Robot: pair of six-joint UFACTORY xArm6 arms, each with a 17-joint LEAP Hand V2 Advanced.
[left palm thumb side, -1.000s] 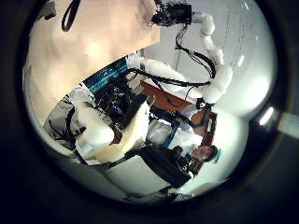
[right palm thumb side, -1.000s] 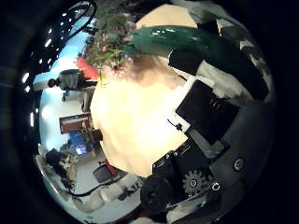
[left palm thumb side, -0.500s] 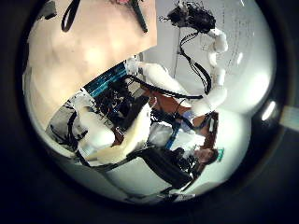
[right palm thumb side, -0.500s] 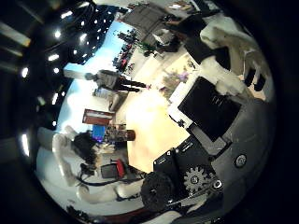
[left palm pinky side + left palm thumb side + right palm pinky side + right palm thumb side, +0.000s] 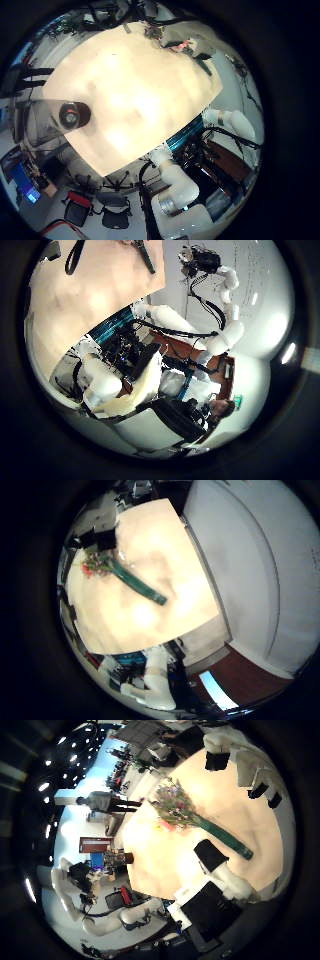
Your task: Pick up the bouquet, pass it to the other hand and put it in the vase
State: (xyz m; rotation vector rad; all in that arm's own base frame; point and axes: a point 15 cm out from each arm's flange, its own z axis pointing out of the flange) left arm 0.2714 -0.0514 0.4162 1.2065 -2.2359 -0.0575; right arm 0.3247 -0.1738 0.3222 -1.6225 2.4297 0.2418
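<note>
Pale tabletop [image 5: 130,90], white wall [image 5: 255,570], ceiling lights overhead.

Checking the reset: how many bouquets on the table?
1. The bouquet lies flat on the table, blossoms at one end, green stem wrap at the other; no hand touches it. Table parts outside these views could hide more.

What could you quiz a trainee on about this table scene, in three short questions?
1. Multiple choice: the bouquet lies on A) the table, B) a chair, C) a shelf.
2. True or false: the bouquet stands in the vase.
3. Short answer: is the right robot hand gripping the bouquet?

Key:
1. A
2. False; it lies apart from the vase.
3. No; the bouquet lies free on the table below it.
</note>
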